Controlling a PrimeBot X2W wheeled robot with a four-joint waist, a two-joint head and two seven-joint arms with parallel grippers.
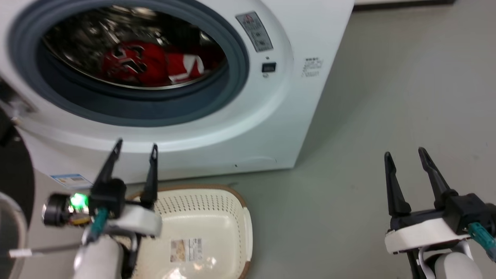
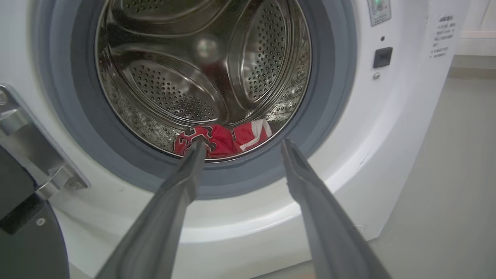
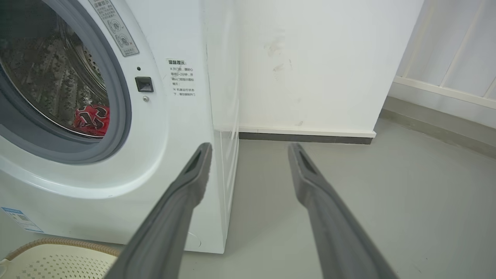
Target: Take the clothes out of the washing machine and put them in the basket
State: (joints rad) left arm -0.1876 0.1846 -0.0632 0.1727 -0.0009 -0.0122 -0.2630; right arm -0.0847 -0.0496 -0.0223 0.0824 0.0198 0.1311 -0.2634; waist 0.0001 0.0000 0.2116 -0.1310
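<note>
Head view
- Machine: the white washing machine (image 1: 217,128) takes up the upper left, its grey-rimmed porthole (image 1: 232,89) uncovered.
- Door: a black door (image 1: 15,182) edge shows at the far left.
- Clothes: the red clothes (image 1: 151,64), with black-and-white lettering and a white stripe, lie low in the steel drum (image 1: 89,42), behind the front lip.
- Basket: the cream basket (image 1: 236,201) with a brown rim stands on the grey floor (image 1: 387,97), just in front of the machine. A sticker (image 1: 186,248) shows on its bottom, and no garment lies in it.
- Left claw: the left claw (image 1: 136,144) is spread wide and holds nothing. It sits above the basket's far-left part, its tips overlapping the machine's front below the porthole. A green light (image 1: 77,200) glows by its base.
- Right claw: the right claw (image 1: 405,152) is also wide and empty, over bare floor, well apart from the machine and basket.

Left wrist view
- Fingers: both are spread and aim at the lower rim of the porthole.
- Clothes: they are bunched at the drum's bottom front. One fingertip overlaps them in the picture with no cloth between the fingers.
- Hinge: the metal hinge (image 2: 35,155) sits at the left.

Right wrist view
- Fingers: they are wide apart and frame the machine's right front corner and the floor.
- Clothes: a red patch shows through the porthole at the left.
- Basket: one corner is at the lower left, by the machine's foot.
- Wall: a white wall (image 3: 310,58) stands behind.
</note>
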